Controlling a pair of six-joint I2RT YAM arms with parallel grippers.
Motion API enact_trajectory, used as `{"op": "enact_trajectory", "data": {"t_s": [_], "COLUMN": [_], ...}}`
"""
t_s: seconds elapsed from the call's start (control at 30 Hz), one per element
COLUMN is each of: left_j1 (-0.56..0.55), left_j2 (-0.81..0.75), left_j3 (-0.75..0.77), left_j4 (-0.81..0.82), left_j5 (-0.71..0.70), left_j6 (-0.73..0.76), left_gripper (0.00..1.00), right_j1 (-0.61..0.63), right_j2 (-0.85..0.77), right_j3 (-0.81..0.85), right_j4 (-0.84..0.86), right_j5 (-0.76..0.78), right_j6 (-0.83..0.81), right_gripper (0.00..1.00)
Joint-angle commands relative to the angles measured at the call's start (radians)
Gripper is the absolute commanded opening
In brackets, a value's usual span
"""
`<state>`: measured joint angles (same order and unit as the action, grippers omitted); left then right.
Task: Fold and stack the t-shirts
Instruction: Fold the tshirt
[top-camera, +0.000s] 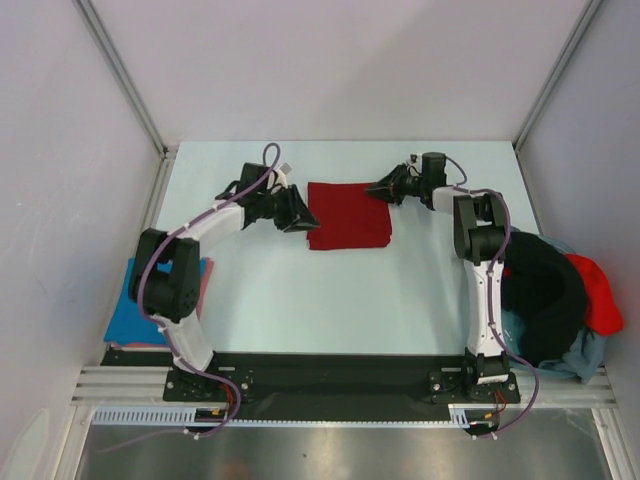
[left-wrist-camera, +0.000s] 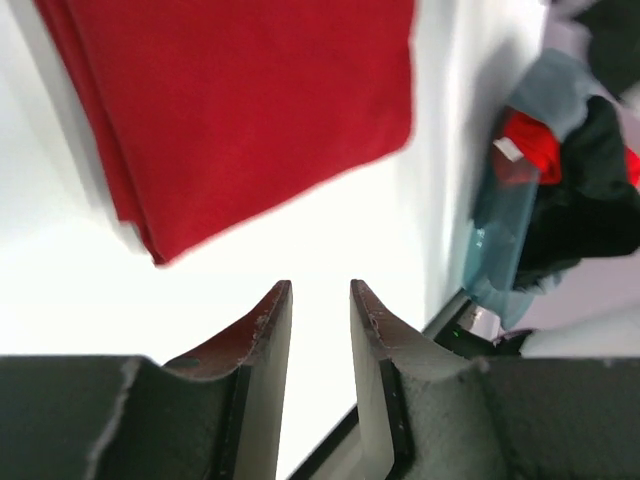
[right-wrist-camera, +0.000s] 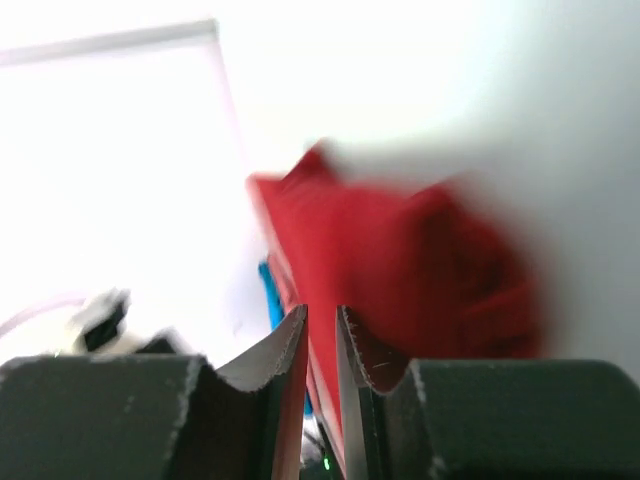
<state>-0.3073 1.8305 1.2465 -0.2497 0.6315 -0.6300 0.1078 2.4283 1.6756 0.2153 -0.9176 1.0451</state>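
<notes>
A dark red t-shirt (top-camera: 348, 215) lies folded into a flat square at the middle of the table. My left gripper (top-camera: 310, 222) is at its left edge. In the left wrist view its jaws (left-wrist-camera: 320, 285) stand open with only bare table between them, and the dark red shirt (left-wrist-camera: 250, 110) lies just beyond the tips. My right gripper (top-camera: 373, 187) is at the shirt's far right corner. Its jaws (right-wrist-camera: 321, 310) stand a narrow gap apart, with the blurred red cloth (right-wrist-camera: 400, 270) behind them and nothing pinched. A folded bright blue t-shirt (top-camera: 165, 300) lies at the left, partly under the left arm.
A loose heap of t-shirts sits at the right edge: black (top-camera: 545, 285), brighter red (top-camera: 600, 290) and pale grey-blue (top-camera: 580, 355). It also appears in the left wrist view as a heap (left-wrist-camera: 560, 180). Walls close in the table at the back and both sides.
</notes>
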Motion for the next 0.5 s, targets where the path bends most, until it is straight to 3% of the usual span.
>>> {"op": "enact_trajectory", "data": {"t_s": [0.0,0.23,0.33,0.47], "left_j1": [0.016,0.046,0.068,0.088], "left_j2": [-0.143,-0.324,-0.37,-0.402], "left_j3": [-0.056,-0.2,-0.231,-0.251], "left_j4": [-0.01,-0.022,-0.026,-0.028], "left_j5": [-0.004,-0.019,-0.027,-0.042], "left_j6": [-0.008,-0.031,-0.036,-0.054], "left_gripper": [0.36,0.4,0.42,0.45], "right_j1": [-0.036,-0.076,-0.095,-0.127], "right_j2": [0.115,0.175,0.118,0.022], "right_j3": [0.105,0.128,0.154,0.237], "right_j4": [-0.01,-0.037,-0.129,-0.391], "right_j5": [0.074,0.099,0.102,0.143], "right_j6": [0.061,0.05,-0.032,-0.161], "right_gripper": [0.23,0.23,0.26,0.3]}}
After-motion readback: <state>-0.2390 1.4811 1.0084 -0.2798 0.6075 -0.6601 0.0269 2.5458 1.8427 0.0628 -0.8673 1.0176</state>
